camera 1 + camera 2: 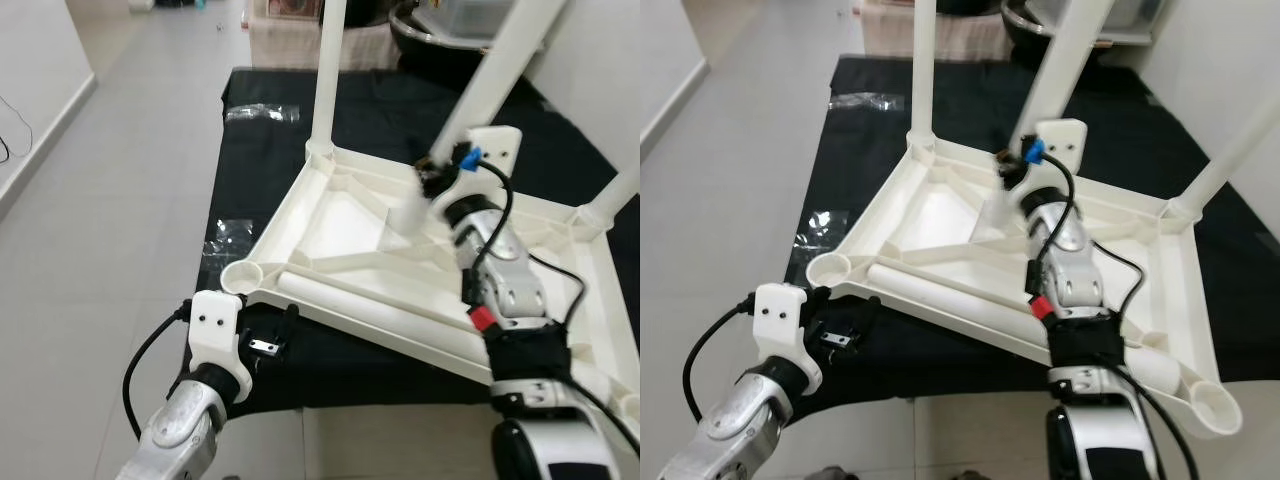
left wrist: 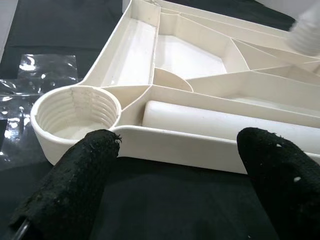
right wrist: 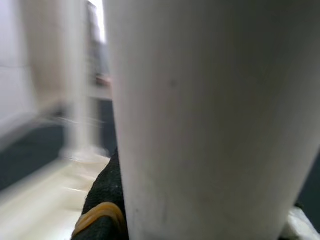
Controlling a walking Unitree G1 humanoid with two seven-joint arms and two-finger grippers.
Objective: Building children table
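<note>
Our right gripper (image 1: 437, 180) clamped around a table leg (image 1: 490, 75); our left gripper (image 2: 175, 165) wide apart, empty, beside the tabletop (image 1: 340, 225).

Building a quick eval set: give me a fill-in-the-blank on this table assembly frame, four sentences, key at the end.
1. The white tabletop lies upside down on a ____ cloth.
2. The right gripper is shut on a white ____ that it holds tilted over the tabletop.
3. The near left corner socket holds no leg and has ____ on its inner wall.
4. A loose white leg lies inside the tabletop, near the open ____ gripper.

Missing words: black; leg; threads; left
</note>
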